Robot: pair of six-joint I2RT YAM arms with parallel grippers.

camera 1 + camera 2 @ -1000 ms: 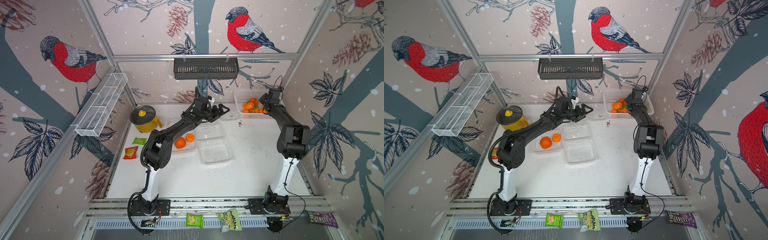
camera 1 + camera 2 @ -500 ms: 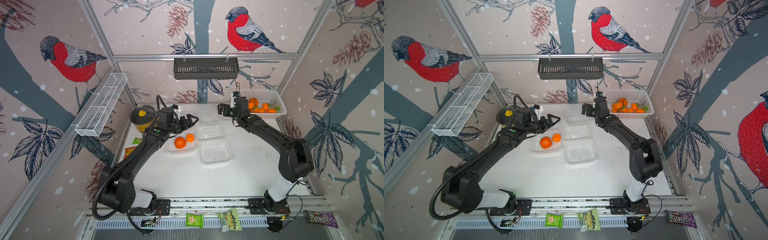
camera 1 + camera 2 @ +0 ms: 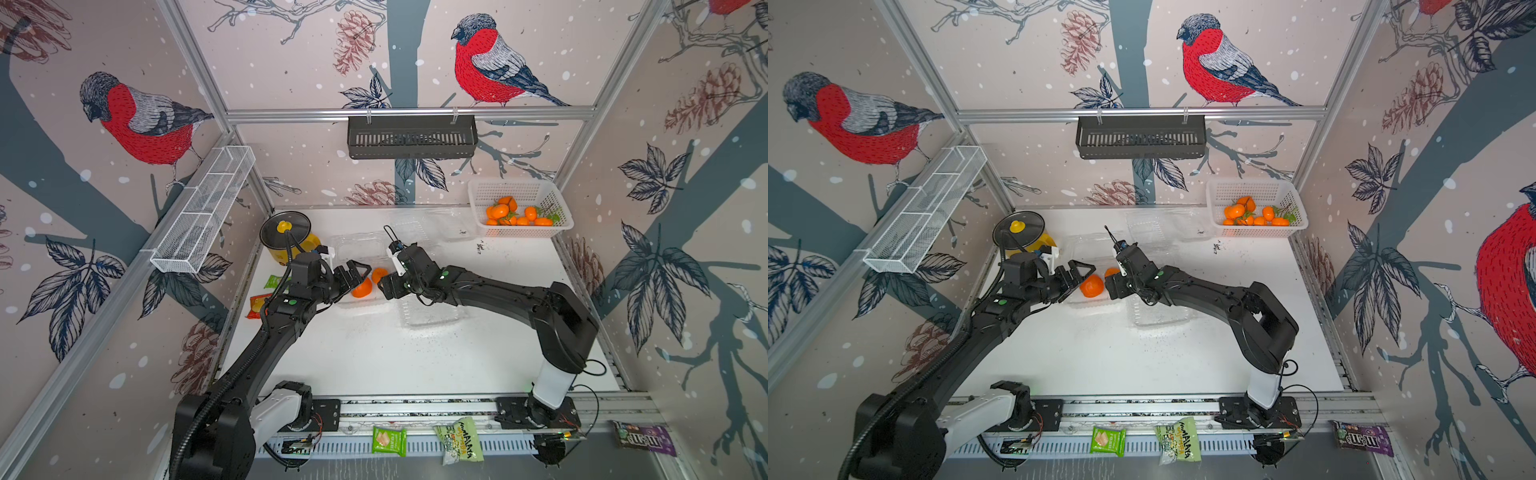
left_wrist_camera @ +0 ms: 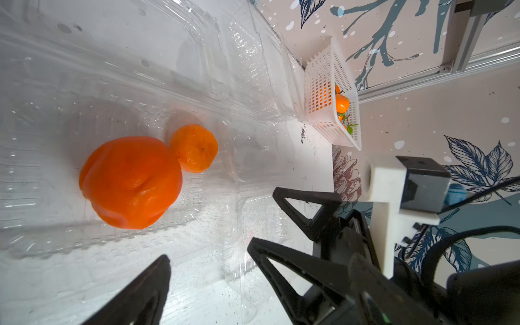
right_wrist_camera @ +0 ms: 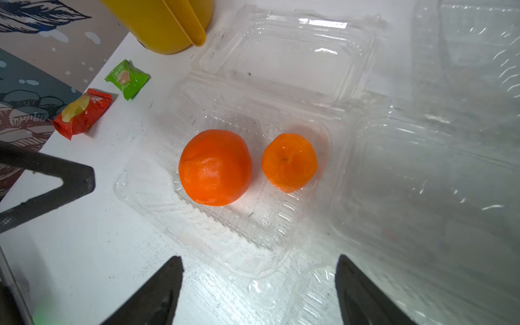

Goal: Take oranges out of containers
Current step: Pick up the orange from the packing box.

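Two oranges, a large one (image 5: 215,167) and a small one (image 5: 289,162), lie side by side in an open clear container (image 5: 253,228) left of the table's middle (image 3: 353,305). My left gripper (image 3: 353,275) hovers at the container's left side, open and empty, its fingers (image 4: 157,281) short of the large orange (image 4: 130,181). From the right, my right gripper (image 3: 383,286) hangs just above the same container, open and empty (image 5: 259,270). A second, empty container (image 3: 432,318) lies under the right arm. More clear containers (image 3: 415,230) sit at the back.
A white basket (image 3: 478,208) with several oranges (image 3: 503,212) stands in the back right corner. A yellow pot (image 3: 309,243) is at the back left. Red (image 3: 258,305) and green (image 3: 274,281) snack packets lie along the left edge.
The right arm has swung from the basket to the container with the two oranges. The left arm has pulled back from the rear middle to that container's left side. Both jaws stand open.
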